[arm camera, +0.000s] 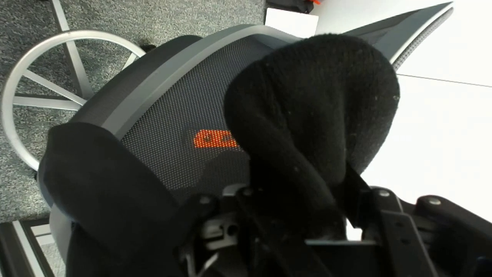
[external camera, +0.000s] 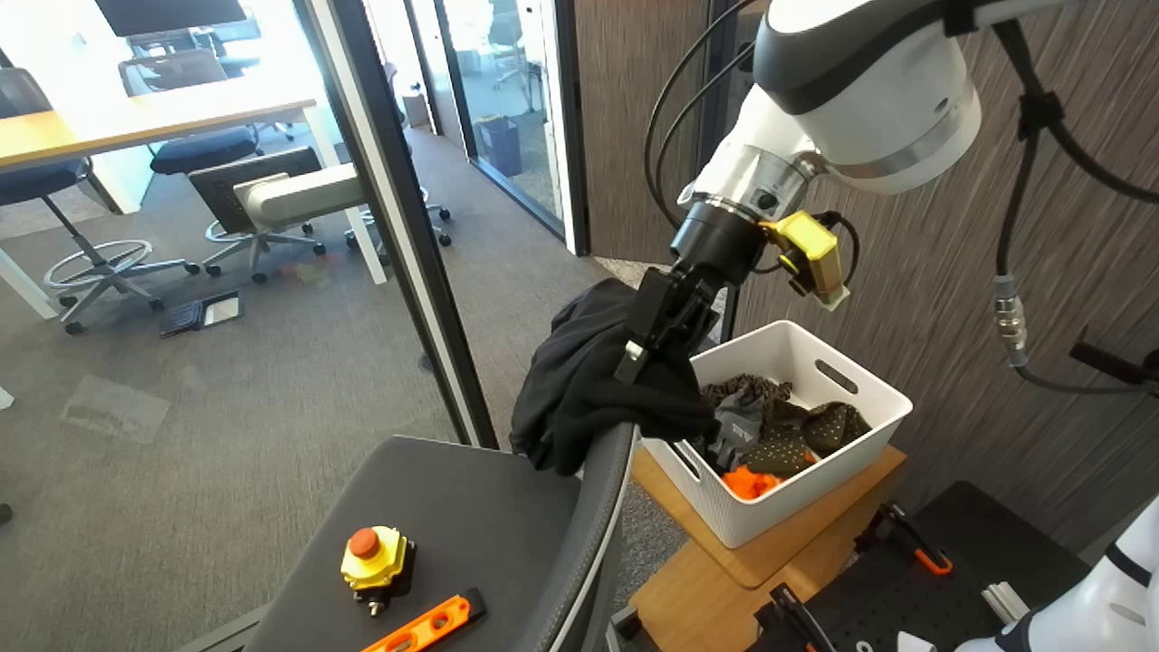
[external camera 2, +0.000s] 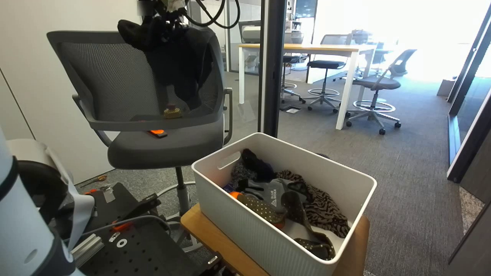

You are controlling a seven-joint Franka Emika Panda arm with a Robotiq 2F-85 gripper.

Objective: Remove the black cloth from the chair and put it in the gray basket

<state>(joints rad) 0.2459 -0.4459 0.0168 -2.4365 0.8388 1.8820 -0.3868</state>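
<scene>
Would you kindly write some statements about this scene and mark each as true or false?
1. The claw grips the black cloth. True.
2. Other pieces of cloth lie in the basket. True.
3. The black cloth lies in the basket. False: it is at the chair's back.
4. An orange tool lies on the chair's seat. True.
5. The basket stands on the chair's seat. False: it stands on a wooden stand.
6. Only the orange tool lies on the chair's seat. False: a yellow box sits there too.
</scene>
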